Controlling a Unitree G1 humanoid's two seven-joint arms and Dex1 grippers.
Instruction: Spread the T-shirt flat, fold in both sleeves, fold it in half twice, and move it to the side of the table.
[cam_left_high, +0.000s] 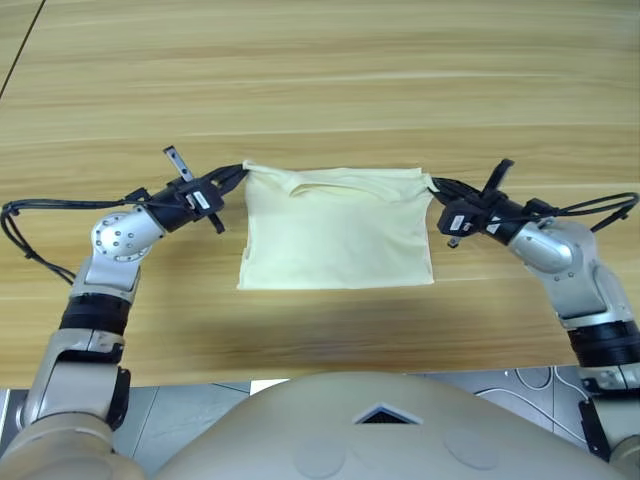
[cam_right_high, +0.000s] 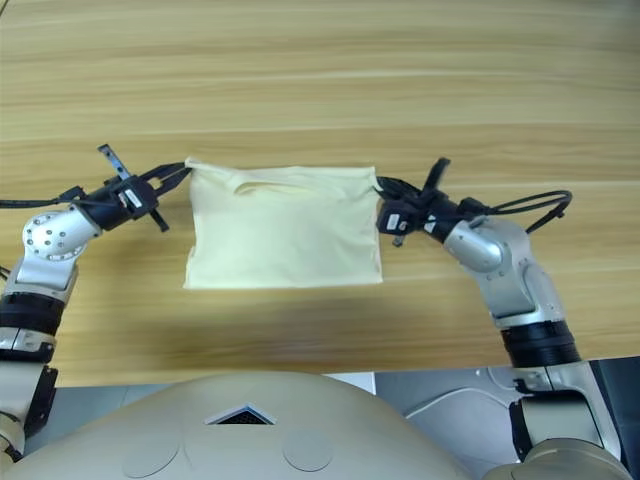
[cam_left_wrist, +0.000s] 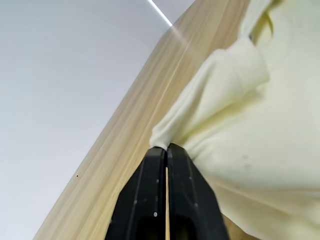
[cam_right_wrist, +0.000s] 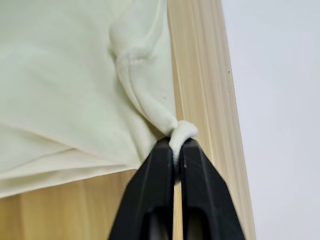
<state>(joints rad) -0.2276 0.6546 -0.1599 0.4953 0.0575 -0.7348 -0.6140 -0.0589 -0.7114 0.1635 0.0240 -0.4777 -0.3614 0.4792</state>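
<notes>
A pale yellow T-shirt (cam_left_high: 338, 232) lies folded into a rough rectangle on the wooden table (cam_left_high: 320, 90), straight in front of me. My left gripper (cam_left_high: 241, 172) is shut on its far left corner, with cloth pinched between the black fingertips (cam_left_wrist: 162, 152). My right gripper (cam_left_high: 432, 186) is shut on the far right corner, a knot of fabric bunched at its tips (cam_right_wrist: 179, 145). The far edge of the T-shirt is stretched between the two grippers and wrinkled near the left one. The near edge lies flat on the table.
Bare wood stretches beyond the T-shirt to the far side and out to both sides. The table's near edge (cam_left_high: 200, 372) runs just in front of my body. Black cables (cam_left_high: 30, 215) loop off both wrists above the tabletop.
</notes>
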